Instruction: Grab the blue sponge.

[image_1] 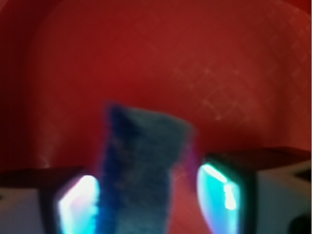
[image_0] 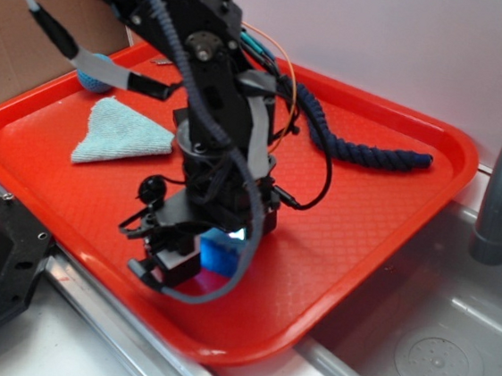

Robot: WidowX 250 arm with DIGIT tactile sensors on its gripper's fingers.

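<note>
While low over the red tray (image_0: 382,220), gripper (image_1: 155,202) open (pads glowing), blue sponge (image_1: 141,170) between its fingers.

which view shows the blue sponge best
The wrist view: the blue sponge fills the lower middle, standing between the hand's two glowing fingers, with a gap on the right side, though blurred. The exterior view shows only a small blue patch on the red tray, mostly hidden by the hand.

Blue sponge (image_0: 218,256), red textured tray (image_0: 384,202)
</note>
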